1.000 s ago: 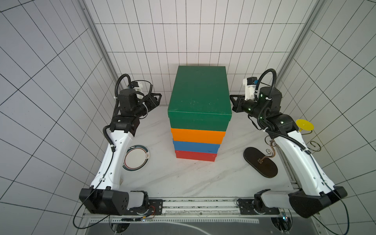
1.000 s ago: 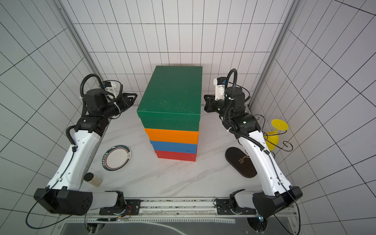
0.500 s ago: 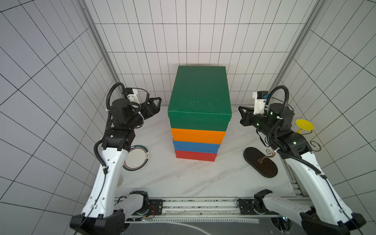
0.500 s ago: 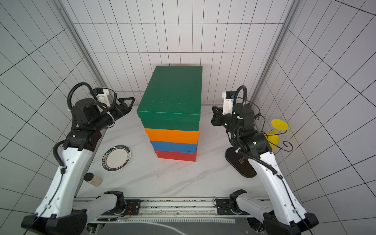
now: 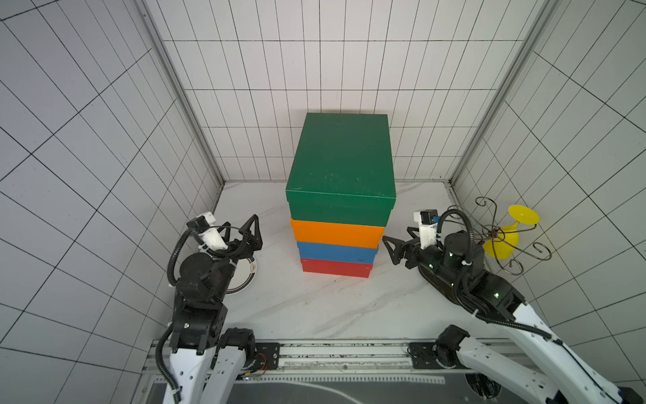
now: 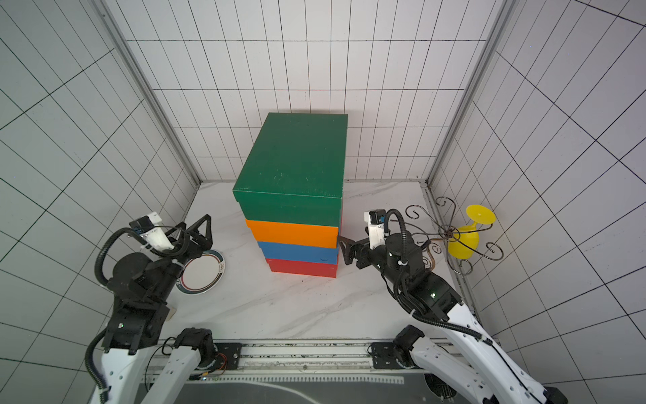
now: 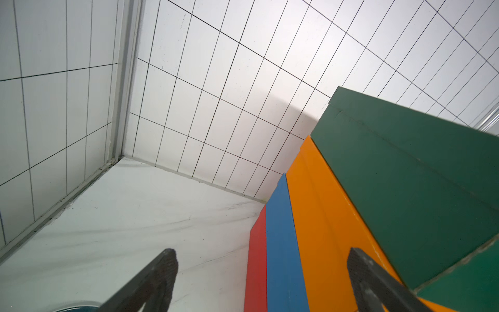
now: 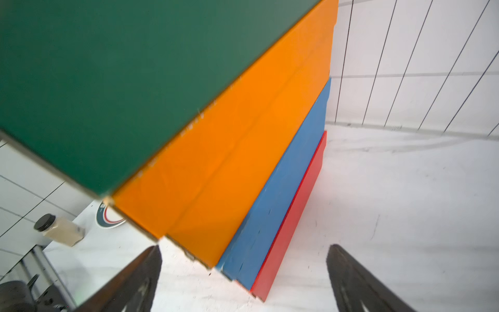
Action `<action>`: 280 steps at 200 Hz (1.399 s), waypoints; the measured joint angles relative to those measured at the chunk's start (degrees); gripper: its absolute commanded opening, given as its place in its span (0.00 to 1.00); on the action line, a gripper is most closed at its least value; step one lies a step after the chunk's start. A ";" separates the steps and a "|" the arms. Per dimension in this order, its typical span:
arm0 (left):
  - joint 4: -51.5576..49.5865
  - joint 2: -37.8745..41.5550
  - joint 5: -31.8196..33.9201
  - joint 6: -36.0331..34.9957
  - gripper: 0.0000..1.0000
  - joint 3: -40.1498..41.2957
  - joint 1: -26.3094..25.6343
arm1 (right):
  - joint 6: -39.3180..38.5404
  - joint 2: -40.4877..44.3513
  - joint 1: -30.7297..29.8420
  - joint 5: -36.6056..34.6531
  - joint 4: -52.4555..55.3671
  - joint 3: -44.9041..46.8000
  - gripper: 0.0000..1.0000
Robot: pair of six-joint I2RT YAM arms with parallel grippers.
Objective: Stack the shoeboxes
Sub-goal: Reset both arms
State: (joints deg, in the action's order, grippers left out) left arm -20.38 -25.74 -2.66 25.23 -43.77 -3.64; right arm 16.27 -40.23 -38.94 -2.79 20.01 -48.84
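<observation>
Four shoeboxes stand in one pile at the middle of the desk [image 5: 314,307], nearer to the back wall [image 5: 314,87]: the red box [image 5: 335,268] lies at the bottom, then the blue box [image 5: 337,252], the orange box [image 5: 337,233], and the green box [image 5: 341,164] on top. Compared with a second ago the green and orange boxes have shifted slightly to the left, and both my arms have moved. They were high, one at each side of the green box, and now they are pulled back toward the near rail [image 5: 349,349] and lowered. The left end effector [image 5: 250,234] hangs over the plate [image 5: 244,276], well apart from the pile. The right end effector [image 5: 397,241] is near the blue box's side, and a top view shows a gap between them. Both have their jaws wide apart with nothing between, as both wrist views show. From this I judge that the last box is released and the stacking is done, so only the retreat remains. Every box lies flat, lid up. The long axis runs from the rail toward the back wall, so a short end faces the rail and the long sides face my arms.
</observation>
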 measured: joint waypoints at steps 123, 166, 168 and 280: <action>5.25 1.99 1.66 -5.20 0.98 15.45 0.00 | 4.55 21.70 -0.98 -22.49 -11.96 30.69 0.99; 8.37 0.42 2.23 -5.77 0.98 20.57 0.00 | 5.77 16.22 -0.98 -30.08 -20.85 39.10 0.99; 8.50 0.20 2.43 -5.90 0.98 20.79 0.00 | 5.77 15.87 -0.98 -30.27 -21.05 39.23 0.99; 26.84 -17.64 11.23 -13.31 0.97 27.41 0.00 | -4.37 -4.85 14.49 -33.35 -37.27 39.19 0.99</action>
State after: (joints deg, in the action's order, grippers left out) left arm 6.46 -43.38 8.58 11.92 -16.36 -3.64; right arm 11.90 -45.08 -24.45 -36.14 -17.26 -9.65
